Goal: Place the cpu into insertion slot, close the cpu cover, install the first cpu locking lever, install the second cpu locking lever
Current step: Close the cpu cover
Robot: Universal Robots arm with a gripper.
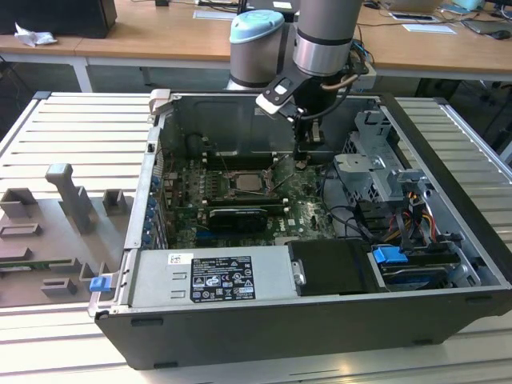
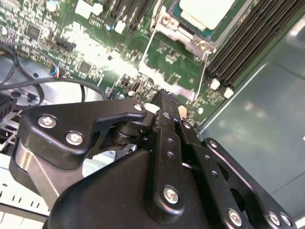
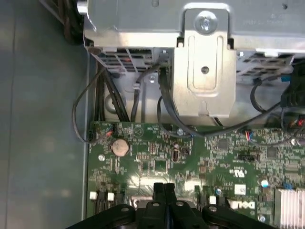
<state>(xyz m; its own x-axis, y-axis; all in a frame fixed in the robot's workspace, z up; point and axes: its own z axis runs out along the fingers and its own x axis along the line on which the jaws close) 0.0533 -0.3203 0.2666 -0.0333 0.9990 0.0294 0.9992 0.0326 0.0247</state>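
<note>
The cpu (image 2: 205, 9) lies pale and flat in the insertion slot (image 1: 230, 190) on the green board. The silver cpu cover (image 2: 178, 29) lies around it. Two thin wire levers (image 2: 147, 45) (image 2: 206, 62) run beside the socket; I cannot tell if they are latched. My gripper (image 1: 302, 160) hangs inside the open computer case, just to the exterior view's right of the socket and close above the board. Its black fingertips (image 3: 164, 188) are pressed together with nothing visible between them. In the second wrist view the gripper (image 2: 164, 98) points at the board a short way from the socket's corner.
Long black memory slots (image 2: 248, 43) flank the socket. A metal drive cage (image 3: 205, 62) with cables (image 3: 164, 109) stands close by the gripper. A power supply (image 1: 216, 276) fills the case front. A grey fixture (image 1: 72, 200) sits outside on the exterior view's left.
</note>
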